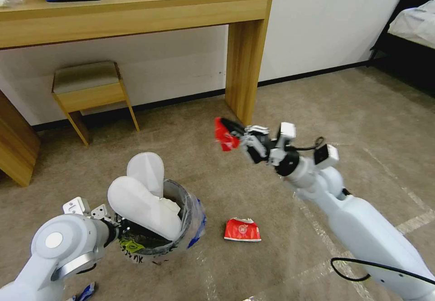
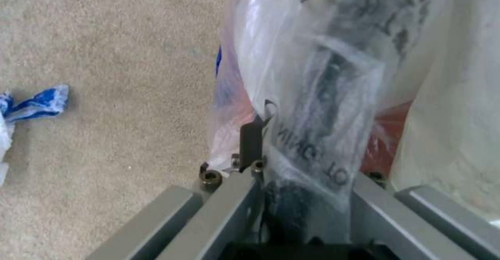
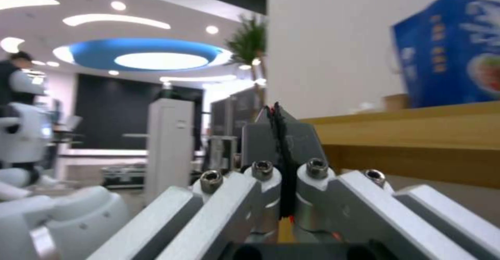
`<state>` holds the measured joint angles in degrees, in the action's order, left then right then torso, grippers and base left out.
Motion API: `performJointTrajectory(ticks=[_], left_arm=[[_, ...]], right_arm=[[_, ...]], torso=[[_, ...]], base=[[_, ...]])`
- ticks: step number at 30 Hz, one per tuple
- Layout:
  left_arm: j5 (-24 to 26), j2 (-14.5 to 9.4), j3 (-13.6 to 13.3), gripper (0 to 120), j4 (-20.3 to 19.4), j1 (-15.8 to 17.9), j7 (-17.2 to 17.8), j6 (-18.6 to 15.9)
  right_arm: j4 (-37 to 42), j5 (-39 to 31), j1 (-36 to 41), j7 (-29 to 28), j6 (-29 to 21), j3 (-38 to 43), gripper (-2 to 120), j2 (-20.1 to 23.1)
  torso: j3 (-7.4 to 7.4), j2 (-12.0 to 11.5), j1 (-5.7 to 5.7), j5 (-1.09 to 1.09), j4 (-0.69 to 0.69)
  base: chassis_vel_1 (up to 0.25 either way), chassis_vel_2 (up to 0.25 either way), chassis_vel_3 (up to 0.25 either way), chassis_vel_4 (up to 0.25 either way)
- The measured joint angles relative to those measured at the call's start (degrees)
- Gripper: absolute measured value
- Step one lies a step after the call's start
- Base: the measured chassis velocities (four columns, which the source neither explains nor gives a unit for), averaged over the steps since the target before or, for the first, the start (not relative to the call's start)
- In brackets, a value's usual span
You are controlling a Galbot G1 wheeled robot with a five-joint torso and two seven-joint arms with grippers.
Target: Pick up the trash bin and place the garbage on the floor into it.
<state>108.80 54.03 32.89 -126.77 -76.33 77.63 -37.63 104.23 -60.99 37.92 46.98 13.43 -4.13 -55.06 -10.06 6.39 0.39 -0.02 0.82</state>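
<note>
The trash bin (image 1: 181, 221) stands on the carpeted floor (image 1: 317, 106), lined with a clear crinkled bag, two white slipper soles (image 1: 142, 201) sticking up out of it. My left gripper (image 1: 117, 226) is shut on its near rim; in the left wrist view the gripper (image 2: 302, 166) pinches the bag-covered bin wall (image 2: 333, 57). My right gripper (image 1: 236, 132) hovers in the air to the right of and beyond the bin, shut on a red wrapper (image 1: 224, 138); a thin red edge shows between its closed fingers (image 3: 260, 143). A squashed red carton (image 1: 242, 229) lies right of the bin.
A blue-and-white scrap (image 1: 86, 291) (image 2: 36, 104) lies on the carpet by my left arm. A wooden desk (image 1: 244, 65) and a low stool (image 1: 90, 90) stand against the wall behind. A bed (image 1: 414, 24) is at the far right. Whitish tape lines (image 1: 417, 221) cross the carpet.
</note>
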Motion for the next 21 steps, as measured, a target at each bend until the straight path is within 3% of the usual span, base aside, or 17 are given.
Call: performJointTrajectory(ticks=[10, 21], left_arm=[[-0.6, 0.2, 0.1, 0, 1.4, 0.3, -0.2, -0.1], [-1.5, 0.8, -0.5, 0, 2.5, 1.2, -0.4, -0.1]], right_arm=[[-2.9, 0.1, -8.1, -1.2, -0.4, -12.2, 0, -7.2], [-4.6, 0.5, -9.7, -1.5, -0.5, -18.7, 0, -12.9]], torso=[[0.00, 0.0, 0.00, 0.01, 0.00], [0.00, 0.0, 0.00, 0.01, 0.01]], base=[[0.000, 0.000, 0.000, 0.000], [0.000, 0.000, 0.000, 0.000]])
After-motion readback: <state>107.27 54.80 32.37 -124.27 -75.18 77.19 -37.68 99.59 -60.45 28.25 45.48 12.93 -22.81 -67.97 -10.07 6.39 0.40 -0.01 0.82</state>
